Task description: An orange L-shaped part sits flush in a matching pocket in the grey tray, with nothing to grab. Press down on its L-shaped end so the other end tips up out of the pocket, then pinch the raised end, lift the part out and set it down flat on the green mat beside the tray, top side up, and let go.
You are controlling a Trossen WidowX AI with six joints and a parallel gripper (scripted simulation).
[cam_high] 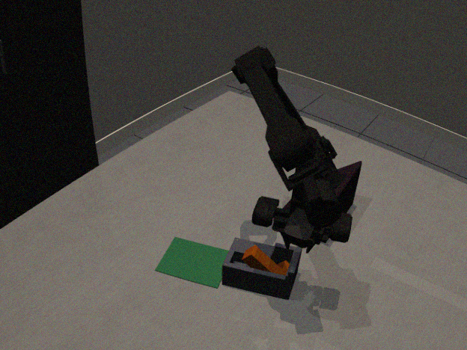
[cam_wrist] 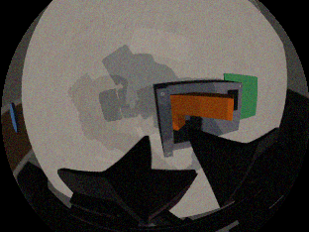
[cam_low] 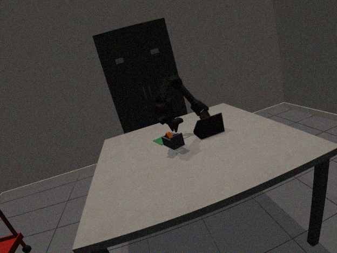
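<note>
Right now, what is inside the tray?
The tray holds the orange part, tilted with one end raised above the rim. Dark pocket shows around it; the pocket floor under the part is hidden. The jaws are off it.

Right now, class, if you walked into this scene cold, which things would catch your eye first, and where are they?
First the orange part, the brightest thing there, tilted in the grey tray with its mat-side end raised above the rim. Next the green mat, flat on the table against the tray's side. Then the dark arm reaching down from behind, its gripper partly open above the tray's far edge and holding nothing.
</note>
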